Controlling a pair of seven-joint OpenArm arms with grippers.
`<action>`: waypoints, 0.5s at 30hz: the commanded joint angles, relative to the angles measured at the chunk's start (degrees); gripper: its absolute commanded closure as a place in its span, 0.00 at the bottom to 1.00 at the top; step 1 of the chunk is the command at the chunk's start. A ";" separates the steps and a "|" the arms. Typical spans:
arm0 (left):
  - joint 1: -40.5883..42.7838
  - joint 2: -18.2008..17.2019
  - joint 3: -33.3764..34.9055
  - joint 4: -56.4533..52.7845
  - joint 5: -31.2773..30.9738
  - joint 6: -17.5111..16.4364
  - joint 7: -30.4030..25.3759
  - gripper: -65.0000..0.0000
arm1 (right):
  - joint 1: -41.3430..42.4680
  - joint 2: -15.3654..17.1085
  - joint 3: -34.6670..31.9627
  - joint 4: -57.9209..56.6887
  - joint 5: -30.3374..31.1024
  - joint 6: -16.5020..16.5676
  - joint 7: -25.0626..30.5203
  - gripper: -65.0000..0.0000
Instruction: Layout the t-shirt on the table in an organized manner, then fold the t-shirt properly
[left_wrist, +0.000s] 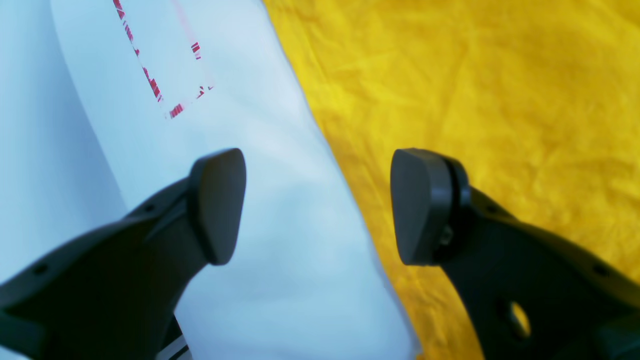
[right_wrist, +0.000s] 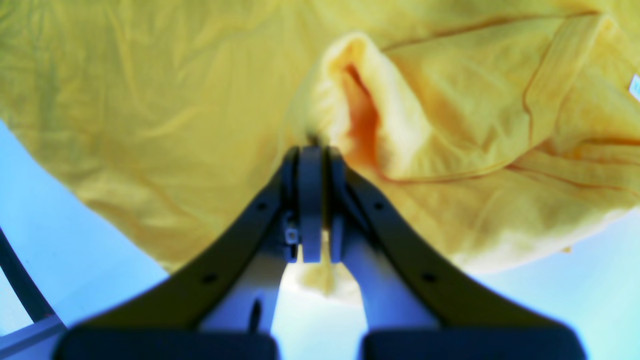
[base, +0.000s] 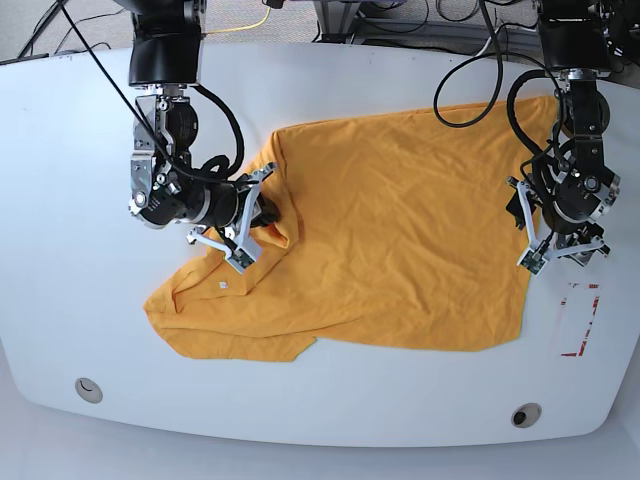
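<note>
The orange-yellow t-shirt (base: 400, 240) lies spread and wrinkled across the white table (base: 80, 280), with its left part bunched into folds. My right gripper (base: 268, 215) is at that bunched part. In the right wrist view the right gripper (right_wrist: 312, 150) is shut on a raised fold of the t-shirt (right_wrist: 360, 100). My left gripper (base: 556, 252) hovers over the shirt's right edge. In the left wrist view the left gripper (left_wrist: 317, 207) stands open, one finger over the bare table (left_wrist: 250, 150), the other over the t-shirt (left_wrist: 475, 100), holding nothing.
A red-tape rectangle (base: 580, 320) marks the table just right of the shirt's lower corner; the red tape (left_wrist: 155, 85) also shows in the left wrist view. Two round grommets (base: 88, 389) (base: 525, 414) sit near the front edge. Cables (base: 470, 90) hang at the back.
</note>
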 joint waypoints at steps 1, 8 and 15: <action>-0.97 -0.74 -0.22 1.01 0.17 0.20 -0.68 0.34 | 1.55 -0.59 0.05 1.25 1.11 0.10 1.08 0.96; -0.97 -0.83 -0.22 1.01 0.17 0.20 -0.68 0.34 | 3.75 -4.02 -0.04 1.34 1.37 0.10 0.90 0.96; -0.88 -0.83 -0.31 1.19 0.17 0.20 -0.59 0.34 | 7.35 -7.97 -1.89 0.73 1.11 0.10 0.90 0.95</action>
